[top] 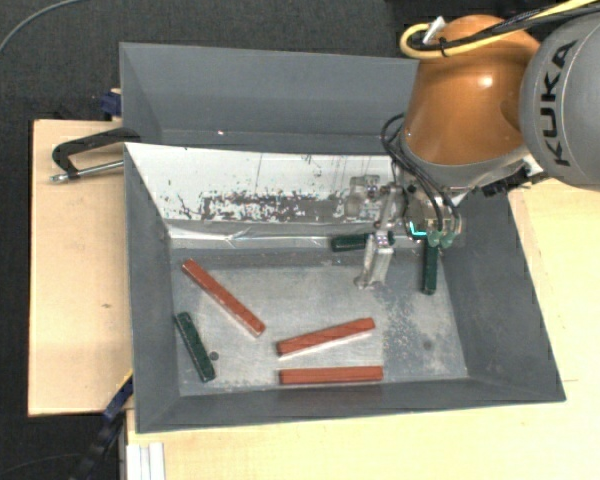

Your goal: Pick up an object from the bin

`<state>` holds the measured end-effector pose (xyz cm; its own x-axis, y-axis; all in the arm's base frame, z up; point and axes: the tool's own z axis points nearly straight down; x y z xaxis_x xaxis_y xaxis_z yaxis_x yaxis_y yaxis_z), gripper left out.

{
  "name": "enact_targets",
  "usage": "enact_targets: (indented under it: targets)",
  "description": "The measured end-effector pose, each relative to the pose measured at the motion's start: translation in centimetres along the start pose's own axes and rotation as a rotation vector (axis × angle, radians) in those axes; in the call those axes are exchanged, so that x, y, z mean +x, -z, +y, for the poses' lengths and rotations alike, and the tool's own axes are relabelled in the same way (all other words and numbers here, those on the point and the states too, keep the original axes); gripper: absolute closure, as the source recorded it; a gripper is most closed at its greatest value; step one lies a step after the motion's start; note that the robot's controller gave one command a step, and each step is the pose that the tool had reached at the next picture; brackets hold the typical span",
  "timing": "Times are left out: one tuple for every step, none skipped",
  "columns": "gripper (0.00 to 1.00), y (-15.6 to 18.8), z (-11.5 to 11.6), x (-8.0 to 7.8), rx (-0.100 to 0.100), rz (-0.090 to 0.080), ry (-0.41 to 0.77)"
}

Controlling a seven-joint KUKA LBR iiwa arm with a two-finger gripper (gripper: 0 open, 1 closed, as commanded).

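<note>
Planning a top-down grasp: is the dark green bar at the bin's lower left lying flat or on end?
Lying flat: the dark green bar stretches its whole length along the bin floor near the left wall.

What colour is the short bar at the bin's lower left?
The bar is dark green, per the camera view.

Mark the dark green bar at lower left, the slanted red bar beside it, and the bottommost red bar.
dark green bar [194, 347], camera view, middle of its length.
slanted red bar [223, 297], camera view, middle of its length.
bottommost red bar [331, 375], camera view, middle of its length.
</note>
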<state>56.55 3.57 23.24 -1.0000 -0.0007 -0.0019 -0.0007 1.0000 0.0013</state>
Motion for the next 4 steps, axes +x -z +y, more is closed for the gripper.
enact_targets:
  targets:
    - [0.0,-16.2,-4.1,2.0,0.0,0.005,0.154]
    - [0.0,-15.9,-2.6,5.0,0.0,0.004,0.254]
    - [1.0,-15.9,-2.6,5.0,0.0,0.002,0.252]
    - [1.0,-0.3,-3.0,3.4,0.002,-0.013,0.255]
